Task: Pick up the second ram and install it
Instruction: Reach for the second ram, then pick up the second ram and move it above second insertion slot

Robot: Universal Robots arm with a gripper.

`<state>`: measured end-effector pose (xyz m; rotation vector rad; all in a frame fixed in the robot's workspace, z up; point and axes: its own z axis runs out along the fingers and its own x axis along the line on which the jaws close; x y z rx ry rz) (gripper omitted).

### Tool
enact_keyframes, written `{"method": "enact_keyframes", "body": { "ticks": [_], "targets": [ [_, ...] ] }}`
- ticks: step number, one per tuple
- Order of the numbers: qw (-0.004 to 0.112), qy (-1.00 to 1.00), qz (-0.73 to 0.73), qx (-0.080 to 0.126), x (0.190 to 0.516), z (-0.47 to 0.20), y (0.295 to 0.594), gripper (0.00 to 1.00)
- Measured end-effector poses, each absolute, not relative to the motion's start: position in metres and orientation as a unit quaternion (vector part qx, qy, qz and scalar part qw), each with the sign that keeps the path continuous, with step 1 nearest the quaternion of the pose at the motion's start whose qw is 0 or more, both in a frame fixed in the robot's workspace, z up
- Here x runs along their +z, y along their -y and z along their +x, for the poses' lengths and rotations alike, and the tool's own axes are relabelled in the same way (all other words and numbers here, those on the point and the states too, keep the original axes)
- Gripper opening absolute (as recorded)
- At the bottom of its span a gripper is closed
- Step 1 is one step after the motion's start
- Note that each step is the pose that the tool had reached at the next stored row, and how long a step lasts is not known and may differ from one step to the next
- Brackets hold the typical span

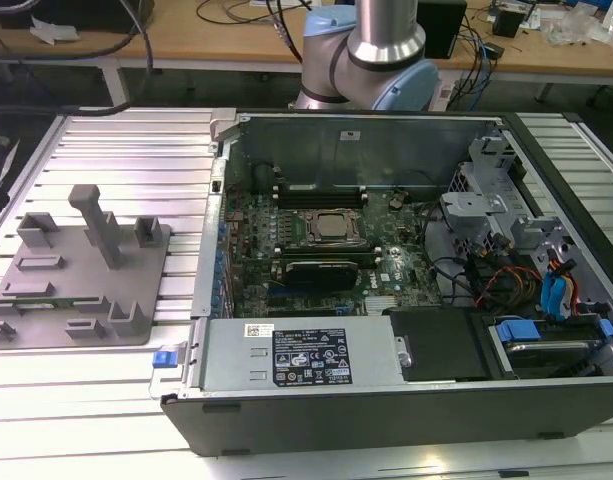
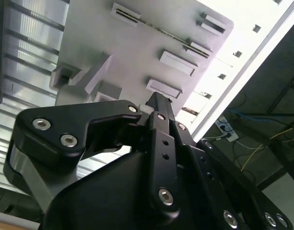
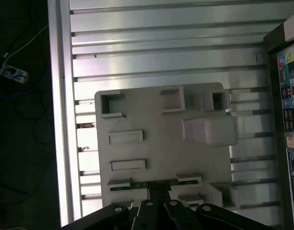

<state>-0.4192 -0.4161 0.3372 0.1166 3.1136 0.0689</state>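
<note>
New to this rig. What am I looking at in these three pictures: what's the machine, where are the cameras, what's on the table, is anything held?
The machine is one silver-and-blue robot arm. The exterior view comes from a camera off the arm and shows the arm at the far edge of a ribbed aluminium table. On the table sit an open black desktop computer case, with its green motherboard exposed, and a flat grey plastic fixture plate with raised blocks. The two wrist views come from cameras riding on the arm, looking past its black gripper down at that plate. The thin dark-green memory stick, the second ram, lies between blocks on the plate. The fingers look closed together with nothing between them, so nothing is held. The gripper is above the plate, nearest the stick.
</note>
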Motion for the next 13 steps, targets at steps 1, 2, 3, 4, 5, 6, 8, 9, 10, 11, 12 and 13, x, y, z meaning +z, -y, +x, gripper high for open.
{"method": "enact_keyframes", "body": {
  "ticks": [1,2,3,4,5,6,8,9,10,11,12,13],
  "targets": [
    [0.012,-0.999,0.037,0.022,0.3344,-0.4193,0.418,0.08],
    [0.012,-0.999,0.037,0.022,0.3312,-0.4194,0.4218,0.08],
    [0.012,-0.999,0.037,0.022,0.3299,-0.4195,0.4235,0.08],
    [0.012,-0.999,0.037,0.022,0.3291,-0.4195,0.4245,0.08],
    [0.013,-0.999,0.037,0.022,0.3281,-0.4194,0.4256,0.08],
    [0.012,-0.999,0.037,0.022,0.328,-0.4195,0.4257,0.08],
    [0.012,-0.999,0.037,0.022,0.3279,-0.4195,0.4258,0.08],
    [0.012,-0.999,0.037,0.022,0.3278,-0.4195,0.4258,0.08],
    [0.012,-0.999,0.037,0.022,0.3278,-0.4195,0.4258,0.08],
    [0.012,-0.999,0.037,0.022,0.3277,-0.4195,0.4258,0.08],
    [0.012,-0.999,0.037,0.022,0.3277,-0.4195,0.4258,0.08],
    [0.012,-0.999,0.037,0.022,0.3277,-0.4195,0.4258,0.08]
  ]
}}
